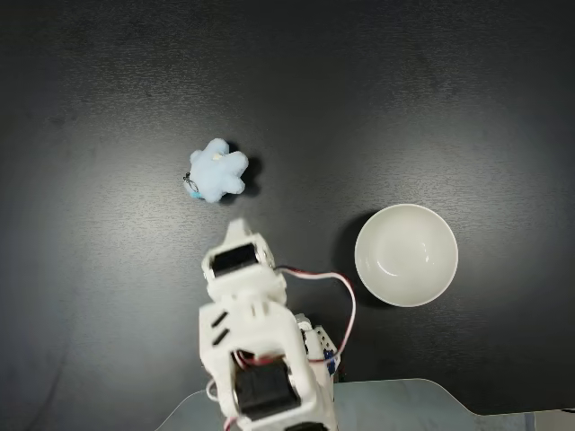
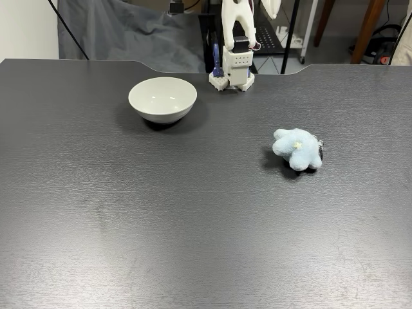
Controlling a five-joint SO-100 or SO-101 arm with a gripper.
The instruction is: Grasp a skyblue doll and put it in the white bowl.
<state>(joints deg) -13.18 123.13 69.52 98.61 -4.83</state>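
The skyblue doll (image 1: 218, 171) lies on the black table, a small fluffy plush with stubby lobes and a dark ring at its left side. It also shows at the right of the table in a fixed view (image 2: 296, 147). The white bowl (image 1: 422, 235) stands upright with nothing in it, to the right of the arm; from the front it sits left of the arm's base (image 2: 161, 111). My gripper (image 1: 239, 230) points toward the doll from above, well clear and not touching it. Its closed jaws show past the wrist.
The white arm base (image 2: 232, 67) is fixed at the table's far edge, with a red and white cable loop (image 1: 340, 285) beside it. A grey cloth (image 2: 129, 32) and furniture legs stand behind the table. Bare black tabletop surrounds both objects.
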